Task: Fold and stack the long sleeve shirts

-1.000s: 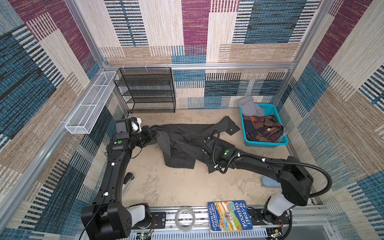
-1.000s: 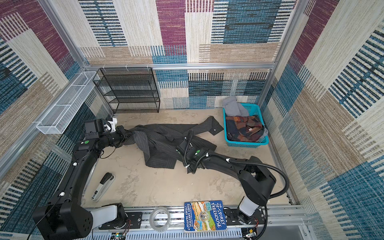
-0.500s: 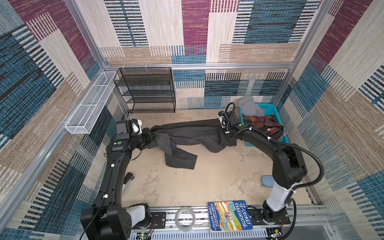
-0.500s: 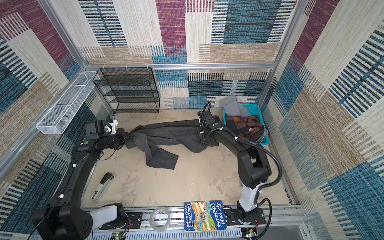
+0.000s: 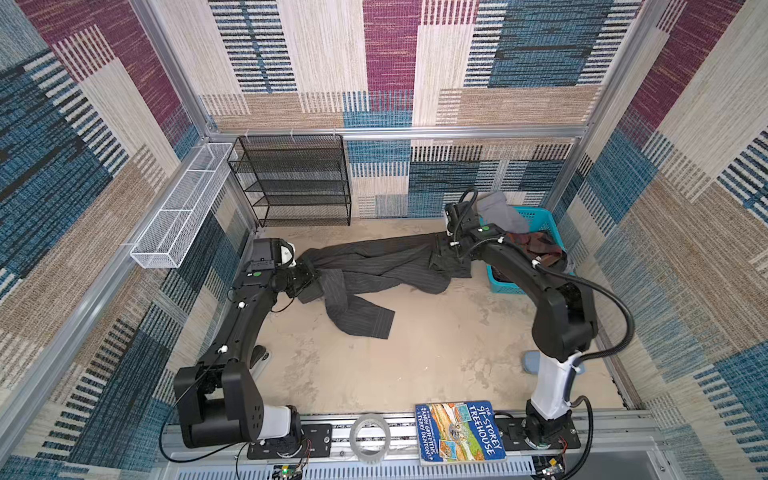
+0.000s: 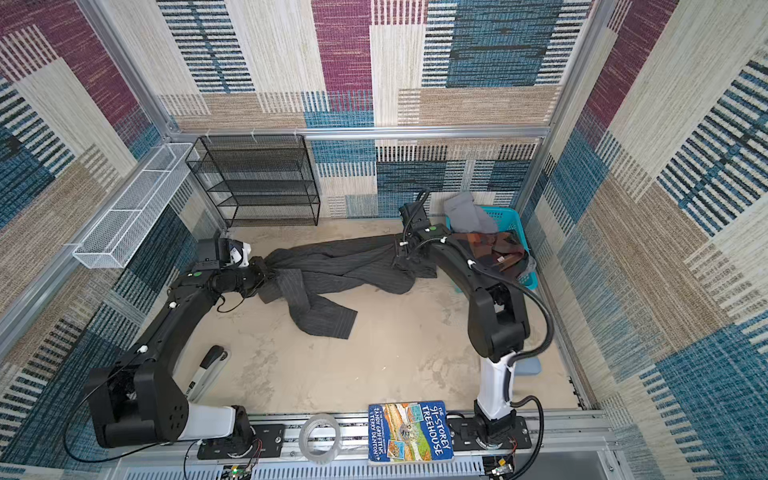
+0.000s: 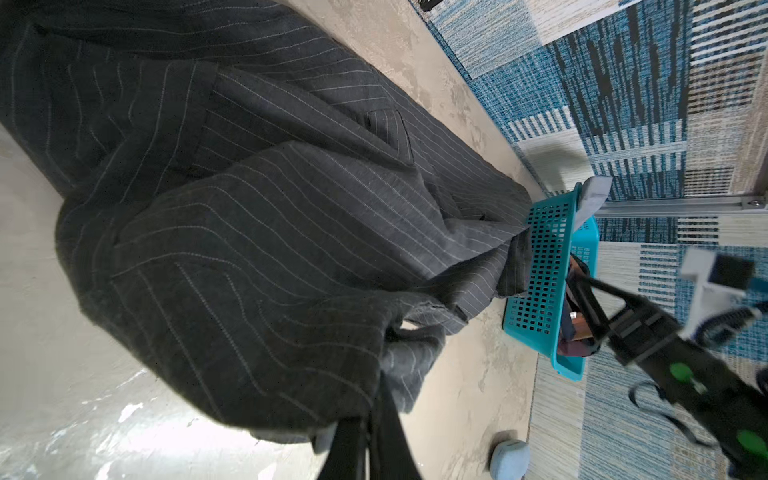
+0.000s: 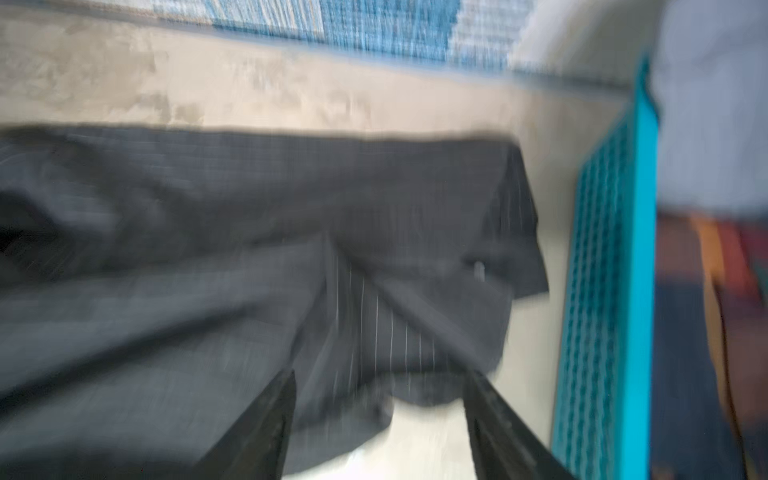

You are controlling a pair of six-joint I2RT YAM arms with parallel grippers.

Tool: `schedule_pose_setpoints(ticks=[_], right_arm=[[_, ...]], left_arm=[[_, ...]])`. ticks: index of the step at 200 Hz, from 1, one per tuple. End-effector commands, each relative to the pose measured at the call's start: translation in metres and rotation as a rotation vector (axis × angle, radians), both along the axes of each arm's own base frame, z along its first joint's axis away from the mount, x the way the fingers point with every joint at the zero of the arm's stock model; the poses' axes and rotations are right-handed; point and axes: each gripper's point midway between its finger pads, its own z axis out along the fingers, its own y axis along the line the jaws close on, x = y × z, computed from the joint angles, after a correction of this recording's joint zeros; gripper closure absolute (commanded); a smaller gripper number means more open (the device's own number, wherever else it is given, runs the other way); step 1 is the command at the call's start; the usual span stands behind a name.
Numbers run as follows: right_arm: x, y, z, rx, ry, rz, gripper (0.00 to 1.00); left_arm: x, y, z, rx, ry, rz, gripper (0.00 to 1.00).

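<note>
Pinching charcoal pinstripe shirt (image 5: 374, 266) at centre-left w/ left fingers (image 7: 374, 432). Holding right fingers (image 5: 451, 247) spread over shirt's other end, beside teal basket (image 5: 536, 215), upper rt.

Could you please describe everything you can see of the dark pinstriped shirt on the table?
The shirt is charcoal-grey woven cloth with thin pale pinstripes, unfolded and rumpled, stretched across the far table. The shut left claw pinches its left end; its right end lies by the teal basket, below the open right claw. What looks like a sleeve trails forward.
</note>
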Motion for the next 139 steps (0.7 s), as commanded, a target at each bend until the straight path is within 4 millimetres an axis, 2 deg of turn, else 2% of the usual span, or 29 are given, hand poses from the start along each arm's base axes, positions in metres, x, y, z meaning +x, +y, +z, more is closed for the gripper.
schedule_pose_setpoints(ticks=[1,25,38,54,99,139], right_arm=[[-0.056,0.015,-0.017,0.191,0.097,-0.070,0.33],[-0.104,0.025,-0.044,0.288,0.152,-0.086,0.34],[-0.113,0.026,-0.059,0.329,0.155,-0.094,0.34],[-0.109,0.024,-0.069,0.325,0.140,-0.096,0.34],[-0.075,0.023,-0.082,0.431,0.105,-0.043,0.36],[-0.069,0.034,-0.103,0.527,0.132,0.032,0.36]], left_arm=[[0.011,0.004,0.009,0.019,-0.048,0.015,1.00],[0.007,0.011,0.005,0.066,-0.023,0.034,1.00],[0.005,0.014,0.003,0.089,-0.010,0.044,1.00],[0.002,0.020,0.000,0.115,0.004,0.065,1.00],[0.000,0.022,-0.008,0.141,0.033,0.078,1.00],[0.002,0.015,-0.010,0.163,0.037,0.067,1.00]])
